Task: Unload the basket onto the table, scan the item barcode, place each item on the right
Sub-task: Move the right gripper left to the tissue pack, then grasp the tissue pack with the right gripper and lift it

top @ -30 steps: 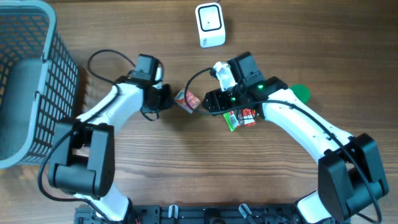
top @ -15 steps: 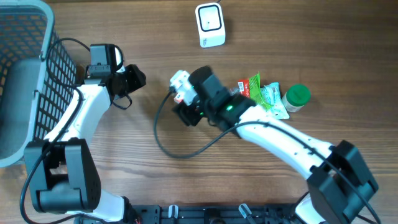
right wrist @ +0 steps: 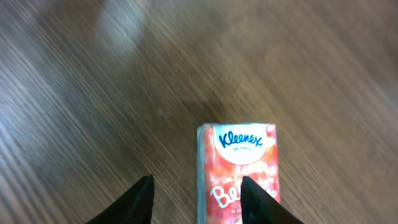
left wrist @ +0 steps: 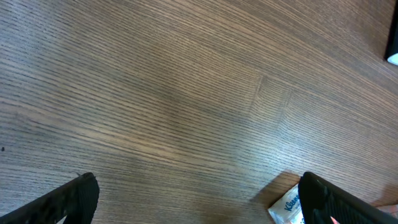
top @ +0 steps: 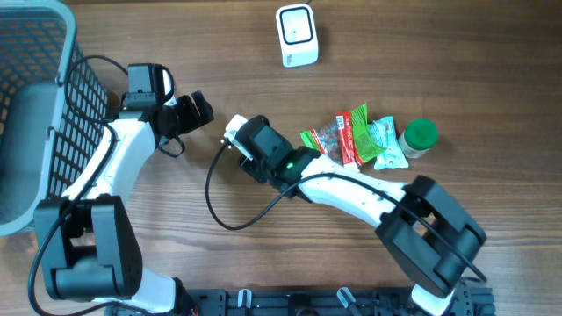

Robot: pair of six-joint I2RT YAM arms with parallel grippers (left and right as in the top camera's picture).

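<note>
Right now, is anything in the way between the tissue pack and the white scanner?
Nothing visible. Only bare table lies between the tissue pack and the white scanner; the snack packets lie off to one side.

Wooden tabletop (top: 228,263) with diagonal brown grain, soft even light, faint pale glare in one patch

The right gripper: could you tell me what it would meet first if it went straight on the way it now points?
The Kleenex tissue pack, lying just ahead of the right gripper and off-centre toward one of its fingers. How far ahead it lies is unclear from this view.
</note>
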